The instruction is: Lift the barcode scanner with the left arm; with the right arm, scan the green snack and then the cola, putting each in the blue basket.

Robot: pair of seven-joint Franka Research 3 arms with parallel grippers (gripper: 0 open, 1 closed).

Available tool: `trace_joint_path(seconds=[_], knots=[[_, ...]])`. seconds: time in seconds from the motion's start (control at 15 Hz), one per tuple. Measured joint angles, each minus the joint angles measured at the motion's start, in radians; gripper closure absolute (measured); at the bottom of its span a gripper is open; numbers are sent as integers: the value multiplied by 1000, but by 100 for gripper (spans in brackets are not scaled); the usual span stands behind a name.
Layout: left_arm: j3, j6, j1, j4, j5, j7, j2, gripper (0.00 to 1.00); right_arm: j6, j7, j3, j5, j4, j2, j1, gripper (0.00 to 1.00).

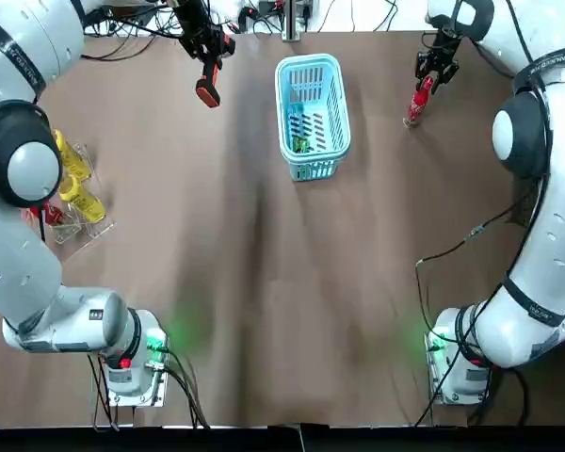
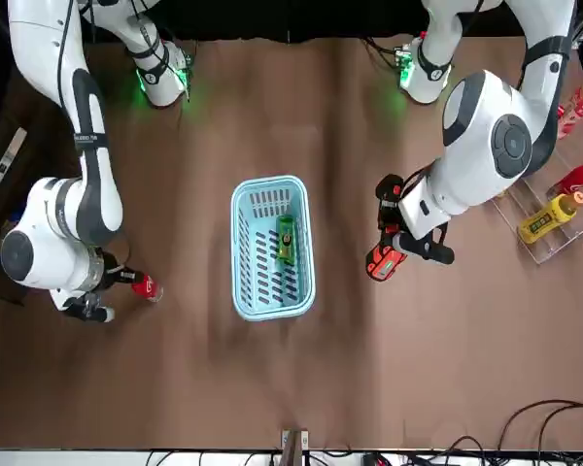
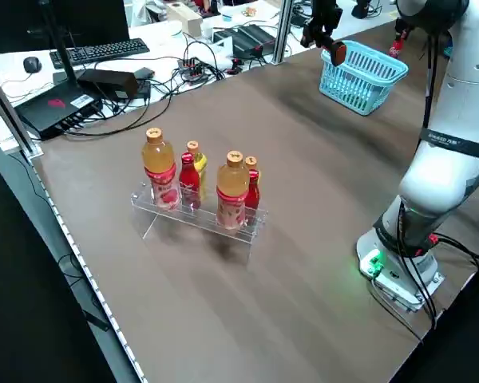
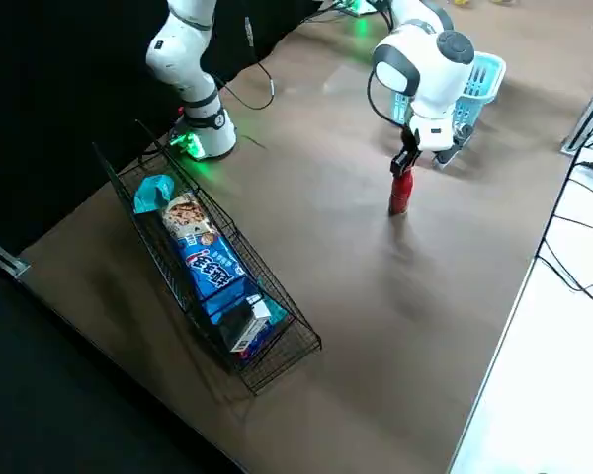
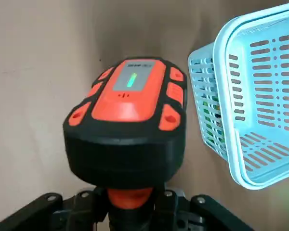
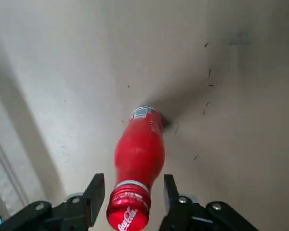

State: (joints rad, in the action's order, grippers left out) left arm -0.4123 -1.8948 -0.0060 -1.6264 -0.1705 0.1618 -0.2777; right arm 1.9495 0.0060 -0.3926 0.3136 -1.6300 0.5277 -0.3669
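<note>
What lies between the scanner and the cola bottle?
The top view shows the blue basket, green snack inside, between the scanner in the left gripper and the cola bottle at the right gripper.

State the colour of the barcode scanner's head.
The barcode scanner is orange and black; left wrist view shows it best.

Bottles [image 3: 161,171] in clear rack [image 3: 199,218], snack packs [image 4: 210,269] in wire basket [image 4: 282,365], keyboard [image 3: 100,53]

Snack [image 1: 301,144] lies in basket [image 1: 308,59], between scanner [image 1: 207,91] and cola [image 1: 418,102].
</note>
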Motion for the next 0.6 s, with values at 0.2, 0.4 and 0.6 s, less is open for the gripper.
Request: trace_joint_path(seconds=[0.2, 0.4, 0.6], knots=[[0, 0, 0, 0, 0, 4, 0, 63, 0, 0, 0, 0, 1, -1, 0, 43], [0, 0, 0, 0, 0, 15, 0, 63, 0, 0, 0, 0, 2, -1, -1, 52], [0, 0, 0, 0, 0, 17, 0, 63, 0, 4, -1, -4, 7, -1, -1, 64]])
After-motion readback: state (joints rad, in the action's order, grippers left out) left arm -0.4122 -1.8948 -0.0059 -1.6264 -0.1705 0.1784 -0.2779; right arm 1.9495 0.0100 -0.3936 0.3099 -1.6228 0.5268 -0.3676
